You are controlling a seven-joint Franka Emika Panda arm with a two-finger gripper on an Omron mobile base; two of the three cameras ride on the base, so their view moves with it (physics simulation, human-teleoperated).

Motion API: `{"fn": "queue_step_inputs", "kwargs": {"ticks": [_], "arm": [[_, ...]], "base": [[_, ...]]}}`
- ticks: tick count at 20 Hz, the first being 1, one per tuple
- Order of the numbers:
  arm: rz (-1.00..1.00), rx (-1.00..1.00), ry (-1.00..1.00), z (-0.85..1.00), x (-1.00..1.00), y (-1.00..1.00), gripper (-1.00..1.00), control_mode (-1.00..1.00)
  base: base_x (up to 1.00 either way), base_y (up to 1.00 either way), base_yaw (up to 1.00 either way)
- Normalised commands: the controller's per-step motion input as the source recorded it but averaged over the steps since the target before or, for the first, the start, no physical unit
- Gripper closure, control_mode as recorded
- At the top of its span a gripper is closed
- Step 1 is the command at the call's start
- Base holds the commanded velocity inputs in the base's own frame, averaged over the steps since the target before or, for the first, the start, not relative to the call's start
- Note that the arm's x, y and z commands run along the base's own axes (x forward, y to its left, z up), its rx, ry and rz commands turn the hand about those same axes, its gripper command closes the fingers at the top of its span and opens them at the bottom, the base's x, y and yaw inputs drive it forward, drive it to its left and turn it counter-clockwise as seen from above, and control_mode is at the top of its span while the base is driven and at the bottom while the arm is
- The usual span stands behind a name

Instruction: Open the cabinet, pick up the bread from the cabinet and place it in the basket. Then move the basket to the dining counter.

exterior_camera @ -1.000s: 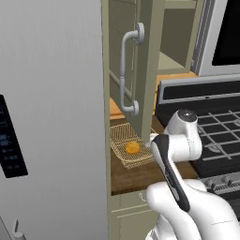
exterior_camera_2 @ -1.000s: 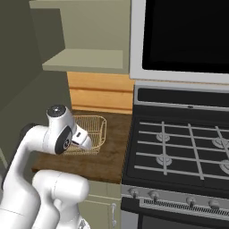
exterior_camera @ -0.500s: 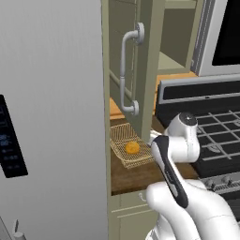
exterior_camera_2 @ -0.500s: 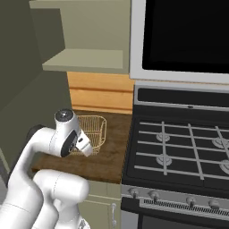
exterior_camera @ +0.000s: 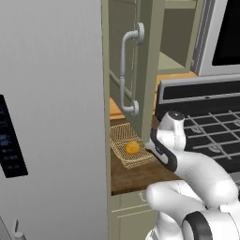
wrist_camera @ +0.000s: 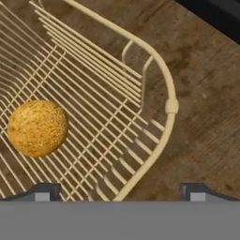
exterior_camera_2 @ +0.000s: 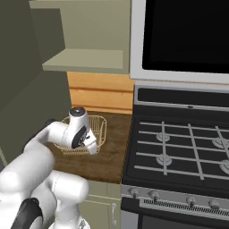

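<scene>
I see the cabinet (exterior_camera: 140,56) door open. My arm has dropped lower over the basket (wrist_camera: 93,93), so grabbing it comes next, I think. The bread (wrist_camera: 37,128) sits inside at nine o'clock. The gripper (wrist_camera: 117,191) is spread open over the rim, holding nothing. Its fingertips are mostly cut off.

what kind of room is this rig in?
A rendered home kitchen, most likely. A black gas stove with grated burners stands beside a short dark wood countertop, an olive-green wall cabinet with a grey bar handle hangs open above, and a tall grey fridge stands alongside.
</scene>
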Motion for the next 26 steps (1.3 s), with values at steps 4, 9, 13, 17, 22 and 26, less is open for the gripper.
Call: {"fn": "queue_step_inputs", "kwargs": {"ticks": [4, 9, 13, 17, 22, 26], "arm": [[-0.07, 0.0, 0.08, -0.43, 0.0, 0.0, -1.0, -1.0], [-0.06, 0.02, 0.06, -0.52, 0.08, 0.0, -1.0, -1.0], [-0.06, 0.02, 0.04, -0.58, 0.0, 0.0, -1.0, -1.0], [-0.05, 0.03, 0.01, -0.43, 0.01, 0.0, -1.0, -1.0], [-0.04, 0.02, 0.0, -0.32, 0.0, 0.0, 1.0, -1.0], [-0.03, 0.01, 0.0, -0.12, -0.03, 0.0, 1.0, -1.0]], "base": [[0.0, 0.0, 0.0], [0.0, 0.0, 0.0], [0.0, 0.0, 0.0], [0.0, 0.0, 0.0], [0.0, 0.0, 0.0], [0.0, 0.0, 0.0]]}}
